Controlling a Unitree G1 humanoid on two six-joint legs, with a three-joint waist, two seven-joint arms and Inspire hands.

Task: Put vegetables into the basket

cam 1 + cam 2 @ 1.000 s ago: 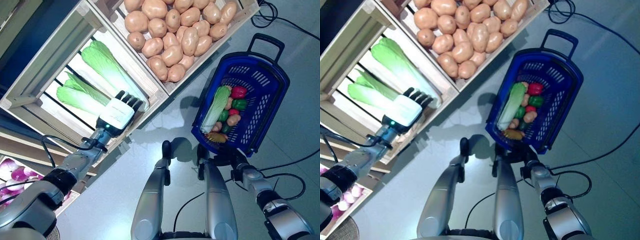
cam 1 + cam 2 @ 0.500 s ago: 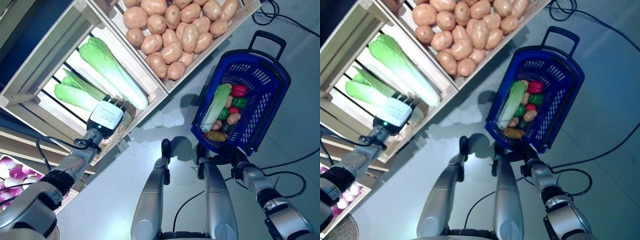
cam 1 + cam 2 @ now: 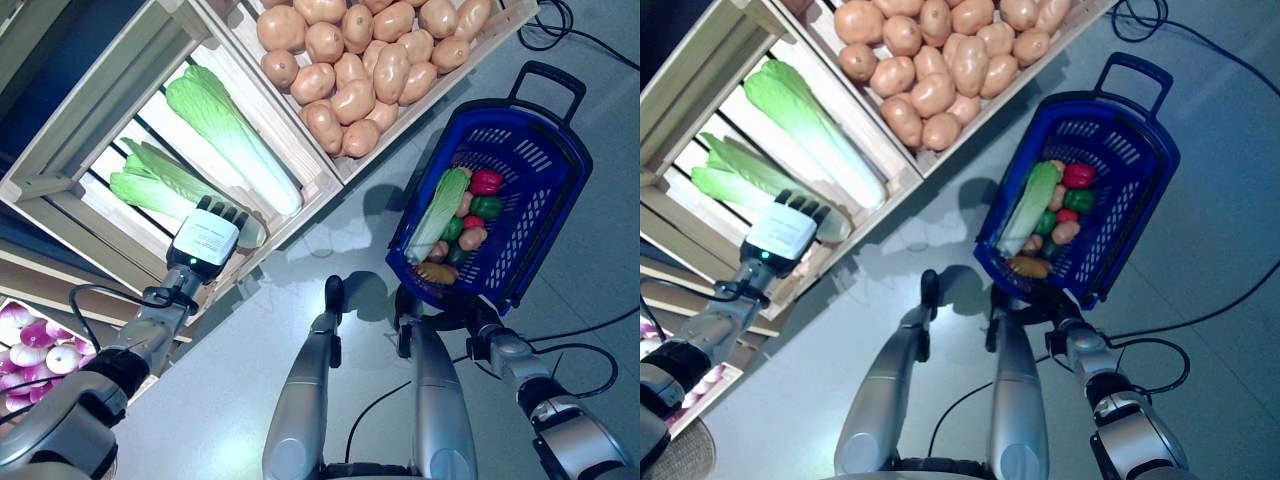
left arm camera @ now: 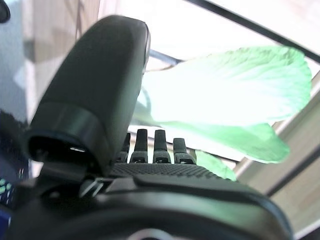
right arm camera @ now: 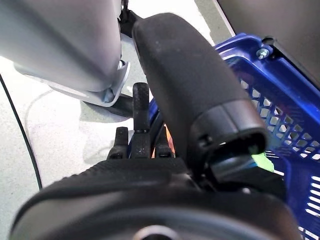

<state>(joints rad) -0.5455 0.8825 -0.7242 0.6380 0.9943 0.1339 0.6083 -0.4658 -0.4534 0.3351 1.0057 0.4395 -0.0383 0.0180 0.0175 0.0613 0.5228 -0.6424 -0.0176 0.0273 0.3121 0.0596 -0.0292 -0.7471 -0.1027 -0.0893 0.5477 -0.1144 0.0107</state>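
Vegetables: two long green cabbages [image 3: 232, 135] and [image 3: 165, 185] lie in a wooden crate [image 3: 60, 180], a neighbouring crate holds a heap of potatoes [image 3: 365, 55], both well apart from the blue basket [image 3: 545, 215] on the floor. Basket already holds one cabbage [image 3: 438, 210], red pepper [image 3: 487, 181], green pepper [image 3: 487, 207], some potatoes and other small items. Left robot hand [image 3: 207, 240] sits at the crate's front edge just over the nearer cabbage's end, fingers straight and spread, gripping nothing; contact with the cabbage cannot be told. Right robot hand [image 5: 142, 125] is at the basket's near rim, fingertips hidden behind it, so its grip cannot be told.
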